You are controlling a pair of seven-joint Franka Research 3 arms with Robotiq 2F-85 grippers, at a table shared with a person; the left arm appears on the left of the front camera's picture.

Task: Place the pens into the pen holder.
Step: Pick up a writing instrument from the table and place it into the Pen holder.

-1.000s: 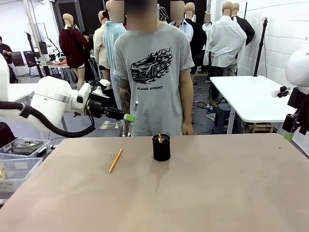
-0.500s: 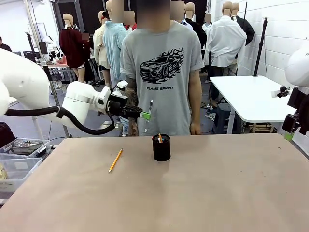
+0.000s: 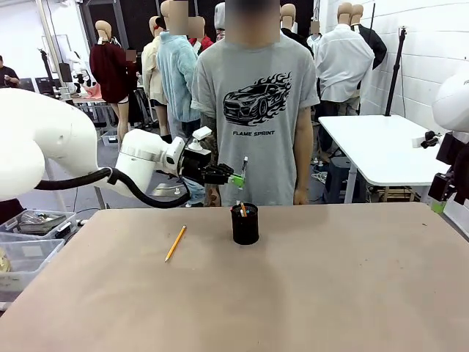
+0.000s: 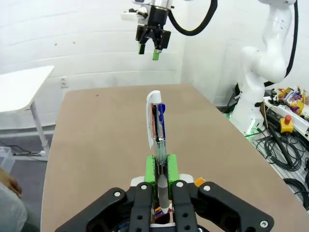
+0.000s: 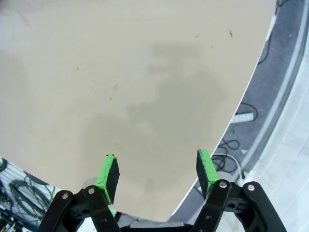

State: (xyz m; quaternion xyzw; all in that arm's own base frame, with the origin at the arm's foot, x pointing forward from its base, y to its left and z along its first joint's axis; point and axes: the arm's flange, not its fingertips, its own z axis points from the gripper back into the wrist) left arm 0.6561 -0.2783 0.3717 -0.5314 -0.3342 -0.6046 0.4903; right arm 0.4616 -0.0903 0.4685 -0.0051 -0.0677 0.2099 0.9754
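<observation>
My left gripper (image 3: 236, 180) is shut on a silver-white pen (image 3: 243, 167), which it holds upright in the air just above and slightly left of the pen holder (image 3: 245, 224). The pen holder is a black cup near the table's far edge, and an orange pencil end (image 3: 242, 209) sticks out of it. In the left wrist view the pen (image 4: 156, 121) stands clamped between the green pads (image 4: 151, 169). A yellow pencil (image 3: 175, 243) lies on the table left of the holder. My right gripper (image 5: 157, 169) is open and empty, high over the table's right edge.
A person (image 3: 256, 110) stands at the far edge, right behind the holder, arms hanging down. Plastic bins (image 3: 29, 242) sit off the table's left side. A white table (image 3: 381, 147) stands at the back right. The brown table (image 3: 330, 293) is bare in the near half.
My left arm has swung to the right with the pen, from left of the holder to nearly over it. The person has shifted a little to the right. The right arm has not moved.
</observation>
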